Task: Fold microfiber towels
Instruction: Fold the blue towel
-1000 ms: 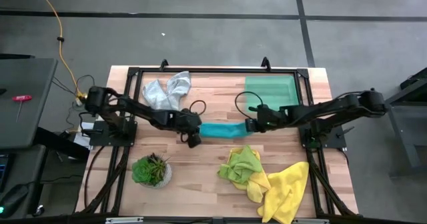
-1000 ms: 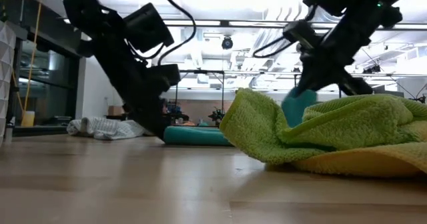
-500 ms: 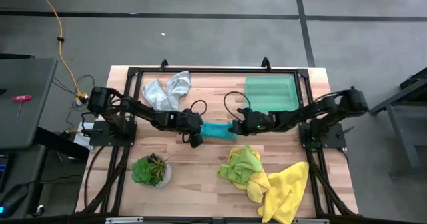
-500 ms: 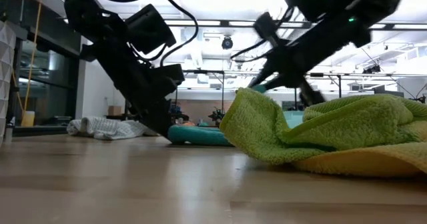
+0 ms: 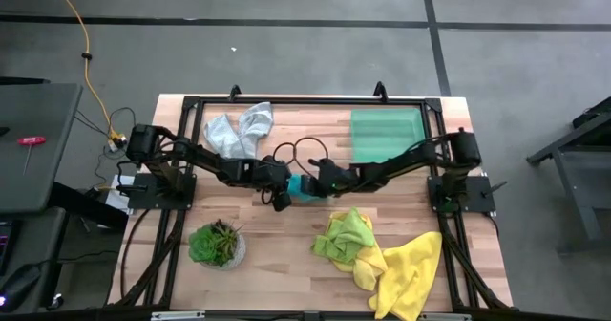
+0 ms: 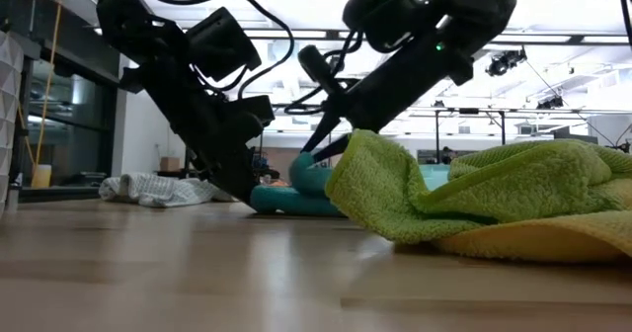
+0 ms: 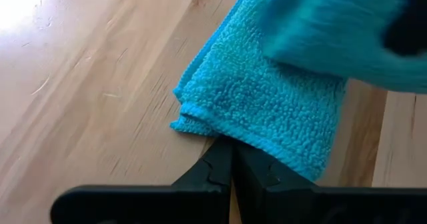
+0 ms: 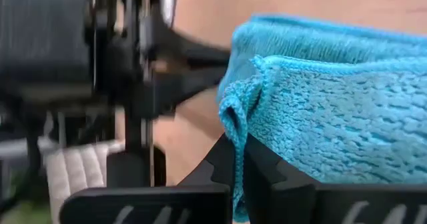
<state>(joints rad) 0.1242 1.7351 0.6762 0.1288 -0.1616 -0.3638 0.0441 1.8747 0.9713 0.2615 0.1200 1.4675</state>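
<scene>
the teal towel (image 5: 304, 185) is nubbly looped microfiber with a stitched hem, bunched into a thick fold at the middle of the wooden table (image 5: 286, 254). the left gripper (image 5: 280, 196) has its fingers together, pinching the towel's left edge against the wood. the right gripper (image 5: 317, 180) is clamped on the opposite edge, lifted over and brought just beside the left one. both arms hide most of the cloth from above. a crumpled lime towel (image 5: 346, 235) and yellow towel (image 5: 410, 273) lie near right, a grey-white towel (image 5: 239, 130) far left.
</scene>
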